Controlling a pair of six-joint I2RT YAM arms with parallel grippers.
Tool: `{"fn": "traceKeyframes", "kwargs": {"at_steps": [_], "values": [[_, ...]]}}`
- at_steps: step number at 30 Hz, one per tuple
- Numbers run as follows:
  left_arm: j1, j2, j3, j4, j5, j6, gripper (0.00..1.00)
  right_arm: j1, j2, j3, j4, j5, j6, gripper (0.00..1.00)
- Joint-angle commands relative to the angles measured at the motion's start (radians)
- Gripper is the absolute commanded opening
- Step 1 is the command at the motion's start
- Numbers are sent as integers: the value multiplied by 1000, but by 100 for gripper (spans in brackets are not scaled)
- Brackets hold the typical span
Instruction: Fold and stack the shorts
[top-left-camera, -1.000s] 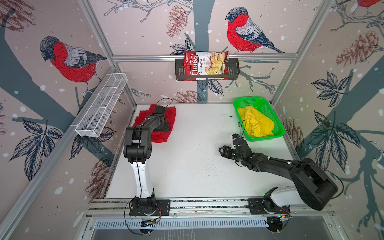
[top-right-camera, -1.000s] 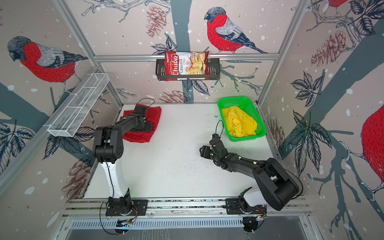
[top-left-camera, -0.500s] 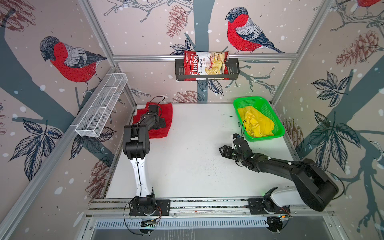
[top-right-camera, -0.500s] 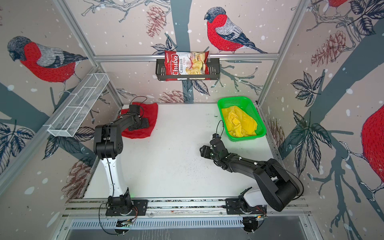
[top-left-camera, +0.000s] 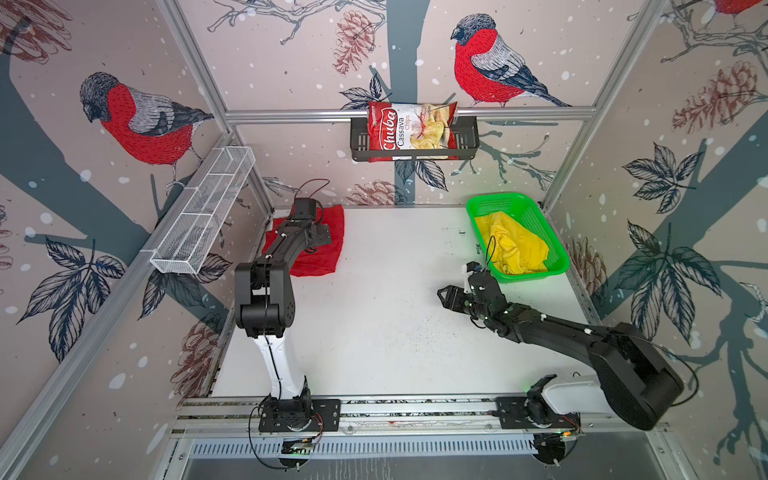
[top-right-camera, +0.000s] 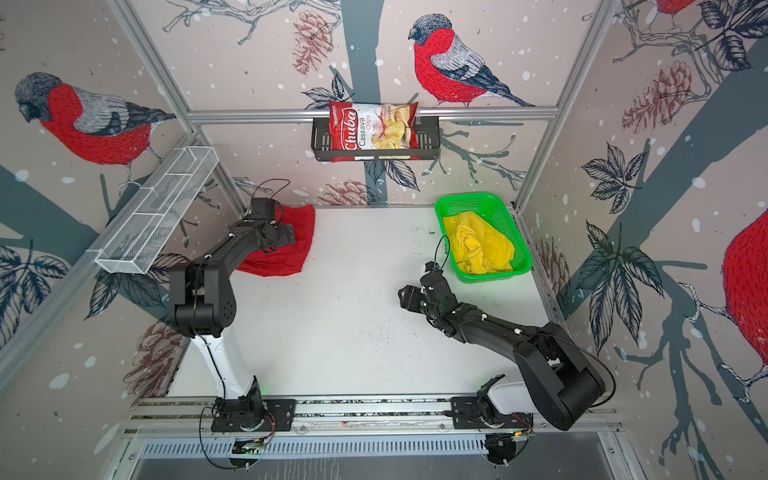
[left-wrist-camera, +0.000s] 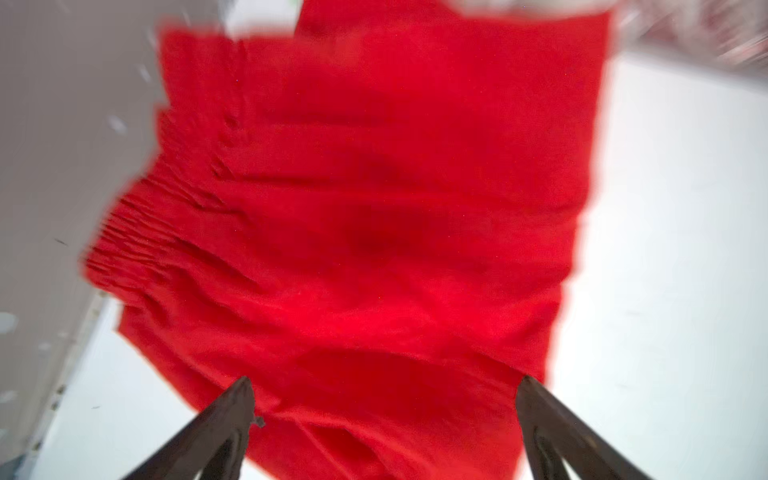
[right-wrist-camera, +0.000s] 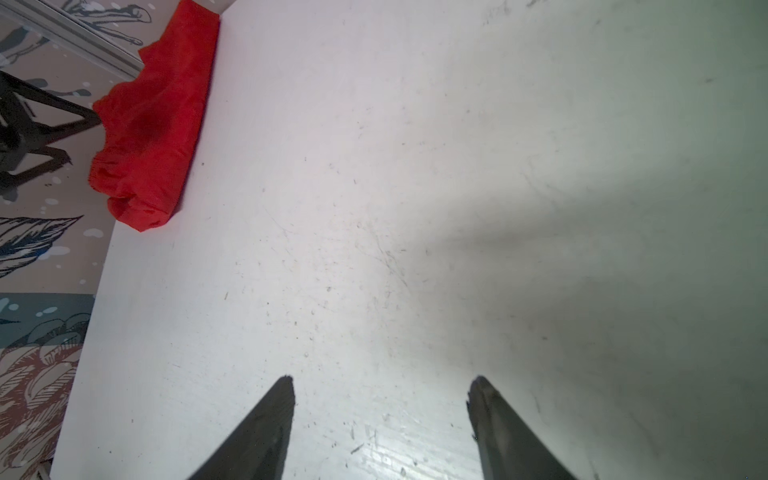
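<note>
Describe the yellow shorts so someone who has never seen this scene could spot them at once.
Start at the white table and go to its far right corner, where a green mesh basket sits. The yellow shorts lie crumpled inside it, the only yellow cloth here; the red shorts lie outside any basket, on the table's far left.

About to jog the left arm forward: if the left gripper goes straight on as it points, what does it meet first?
The red shorts: the open left gripper points at them, cloth filling the wrist view ahead. How near is unclear through the blur.
</note>
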Motion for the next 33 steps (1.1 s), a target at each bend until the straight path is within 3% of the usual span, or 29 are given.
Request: {"fn": "traceKeyframes", "kwargs": {"at_steps": [1,5,7,10,16,25,33], "values": [[-39,-110,-35,-9,-9,24,97,-2,-19,25,-34,-1,-23,68],[-108,-243,-146,64,126,15,97,-24,-39,55,-89,3,-58,68],[-154,-305,-230,114,125,-6,97,-47,-51,79,-141,13,-84,68],[-202,-373,-381,233,217,-47,97,-98,-71,107,-210,23,-127,69],[-285,-403,-618,426,323,-167,97,-249,-86,219,-389,24,-246,70],[-374,-403,-698,437,395,-206,97,-507,-18,473,-598,182,-392,72],[-378,-486,-777,448,412,-249,97,-585,194,625,-596,137,-465,74]]}}
